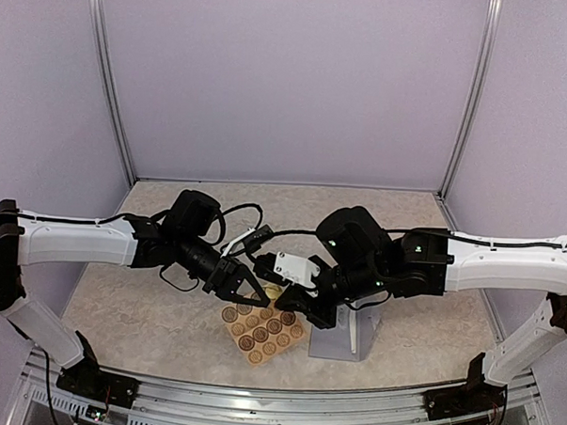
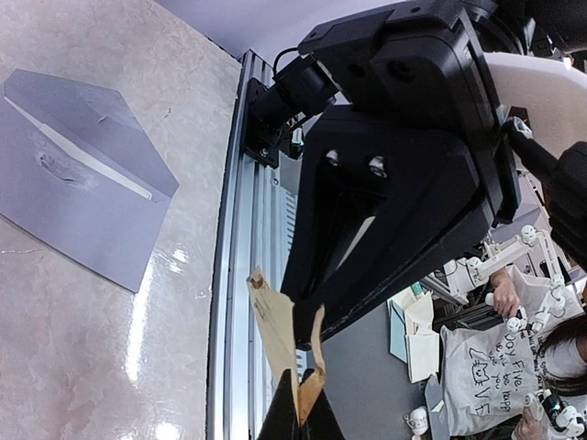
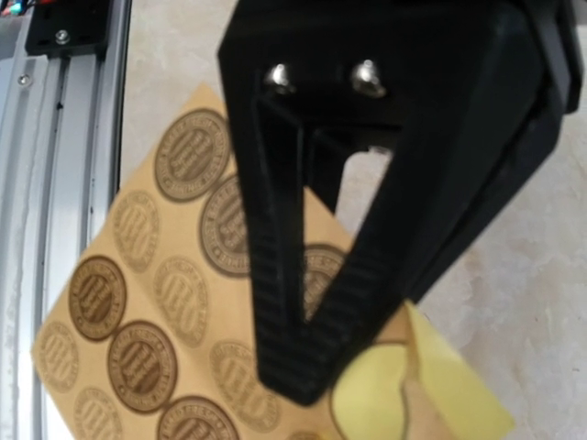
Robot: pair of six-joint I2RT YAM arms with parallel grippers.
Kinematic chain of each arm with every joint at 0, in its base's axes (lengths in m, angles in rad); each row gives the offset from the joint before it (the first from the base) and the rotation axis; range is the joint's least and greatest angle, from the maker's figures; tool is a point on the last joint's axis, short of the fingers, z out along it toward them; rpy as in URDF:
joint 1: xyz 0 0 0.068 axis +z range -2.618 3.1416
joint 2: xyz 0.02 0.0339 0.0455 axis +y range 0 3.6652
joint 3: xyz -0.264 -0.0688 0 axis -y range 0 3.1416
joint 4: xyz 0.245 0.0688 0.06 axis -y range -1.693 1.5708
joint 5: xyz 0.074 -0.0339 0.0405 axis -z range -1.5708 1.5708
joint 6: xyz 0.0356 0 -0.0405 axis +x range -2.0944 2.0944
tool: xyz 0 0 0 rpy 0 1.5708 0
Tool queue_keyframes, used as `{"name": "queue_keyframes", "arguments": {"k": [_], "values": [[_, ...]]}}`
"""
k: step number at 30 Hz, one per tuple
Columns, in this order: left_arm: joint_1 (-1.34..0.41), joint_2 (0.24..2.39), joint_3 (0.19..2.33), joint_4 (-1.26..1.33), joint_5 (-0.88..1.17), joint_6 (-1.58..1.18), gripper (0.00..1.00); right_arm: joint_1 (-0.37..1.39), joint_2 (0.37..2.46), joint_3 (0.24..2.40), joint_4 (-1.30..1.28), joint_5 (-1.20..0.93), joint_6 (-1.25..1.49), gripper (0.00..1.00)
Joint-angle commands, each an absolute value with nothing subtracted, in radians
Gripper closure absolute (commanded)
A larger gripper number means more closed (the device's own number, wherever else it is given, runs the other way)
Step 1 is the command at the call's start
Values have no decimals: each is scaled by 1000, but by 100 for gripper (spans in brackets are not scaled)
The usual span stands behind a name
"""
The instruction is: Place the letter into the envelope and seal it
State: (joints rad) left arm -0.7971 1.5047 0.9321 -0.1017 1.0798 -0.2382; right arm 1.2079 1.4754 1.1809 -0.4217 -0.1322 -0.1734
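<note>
The grey-lavender envelope (image 2: 83,197) lies flat on the table with its triangular flap open, partly under my right arm in the top view (image 1: 334,346). The letter is out of view. Both grippers meet over the tan sticker sheet (image 1: 259,334). My left gripper (image 2: 303,412) (image 1: 247,291) is shut on a lifted corner of that sheet (image 2: 273,321). My right gripper (image 3: 307,385) (image 1: 284,299) is shut, its tips at the free end of a curled brown sticker (image 2: 317,321) that peels off the held corner. Bare yellow backing (image 3: 440,394) shows beside the tips.
An aluminium rail (image 2: 243,275) runs along the table's near edge, close to the sticker sheet (image 3: 138,302). Lavender walls close the table at the back and sides. The right arm's white link (image 1: 507,260) and the left arm's (image 1: 75,239) reach in from the sides.
</note>
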Motion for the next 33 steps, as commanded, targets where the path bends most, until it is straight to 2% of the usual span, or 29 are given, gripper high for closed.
{"name": "queue_keyframes", "arguments": {"k": [1, 17, 25, 33], "values": [[-791, 1504, 953, -91, 1074, -232, 100, 1217, 1465, 1167, -421, -130, -163, 100], [-747, 1509, 951, -96, 974, -259, 100, 1216, 1447, 1173, -466, -229, -100, 100], [-739, 1529, 961, -150, 869, -244, 100, 1202, 1380, 1128, -362, -207, 8, 100], [-730, 1616, 971, -236, 734, -239, 100, 1080, 1292, 976, -192, -342, 236, 100]]}}
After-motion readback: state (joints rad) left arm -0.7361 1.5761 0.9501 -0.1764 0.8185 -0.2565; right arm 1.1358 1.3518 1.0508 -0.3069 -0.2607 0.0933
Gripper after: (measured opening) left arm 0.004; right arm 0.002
